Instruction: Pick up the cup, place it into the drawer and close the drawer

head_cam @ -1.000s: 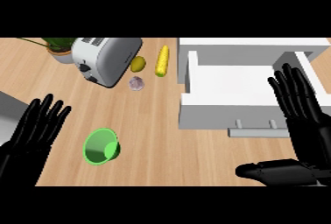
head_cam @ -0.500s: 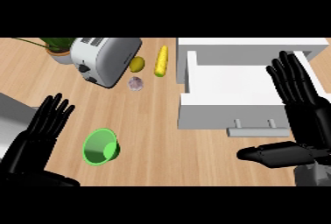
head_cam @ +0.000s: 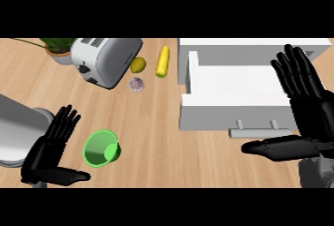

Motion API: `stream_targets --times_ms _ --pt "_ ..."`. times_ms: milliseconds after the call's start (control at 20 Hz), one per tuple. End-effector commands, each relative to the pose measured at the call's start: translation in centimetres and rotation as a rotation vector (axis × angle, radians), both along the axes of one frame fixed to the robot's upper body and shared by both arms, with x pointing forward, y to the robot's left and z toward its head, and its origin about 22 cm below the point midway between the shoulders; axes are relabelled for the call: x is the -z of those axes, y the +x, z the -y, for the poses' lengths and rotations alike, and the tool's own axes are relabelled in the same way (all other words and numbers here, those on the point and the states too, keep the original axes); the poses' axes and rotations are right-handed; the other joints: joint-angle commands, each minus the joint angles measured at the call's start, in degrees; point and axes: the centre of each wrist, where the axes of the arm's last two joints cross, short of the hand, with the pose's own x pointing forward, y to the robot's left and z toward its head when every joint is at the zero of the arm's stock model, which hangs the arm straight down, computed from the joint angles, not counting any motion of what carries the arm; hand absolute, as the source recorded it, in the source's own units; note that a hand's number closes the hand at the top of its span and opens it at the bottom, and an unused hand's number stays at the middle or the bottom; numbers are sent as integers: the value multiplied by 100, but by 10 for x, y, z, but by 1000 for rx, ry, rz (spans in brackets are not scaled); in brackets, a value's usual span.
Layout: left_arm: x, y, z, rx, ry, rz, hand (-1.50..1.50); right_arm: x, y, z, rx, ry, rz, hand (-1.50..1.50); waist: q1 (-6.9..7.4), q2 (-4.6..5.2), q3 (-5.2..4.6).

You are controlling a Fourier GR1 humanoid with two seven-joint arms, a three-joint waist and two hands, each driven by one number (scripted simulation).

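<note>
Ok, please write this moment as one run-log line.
phase: pre-grasp | cup: on counter, not held | left hand: open, beside cup | right hand: open, at drawer's right edge | drawer: open

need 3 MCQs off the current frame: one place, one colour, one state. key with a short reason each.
1. The drawer is:
A. shut
B. open
C. taken out and lying on the counter

2. The cup is:
A. red
B. blue
C. green

3. The cup is:
A. on the counter, just right of the left hand
B. inside the drawer
C. on the floor

Key:
1 B: the white drawer is pulled out, its inside and its front handle in view.
2 C: the cup is bright green, inside and out.
3 A: it lies on its side on the wood beside the left hand's straight fingers, well left of the drawer.
</note>
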Motion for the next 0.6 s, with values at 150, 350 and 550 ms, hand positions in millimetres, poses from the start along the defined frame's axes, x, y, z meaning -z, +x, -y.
stream_targets --times_ms 150,350,550 --pt "45 9 -6 -21 27 -40 -150 4 10 7 12 -4 5 -150 -1 1 0" --pt "77 1 1 -14 53 -66 -150 -7 28 15 3 12 11 -150 0 11 -2" --pt "92 12 -7 -22 45 -65 -150 5 12 0 -1 -2 15 -150 -21 5 -2"
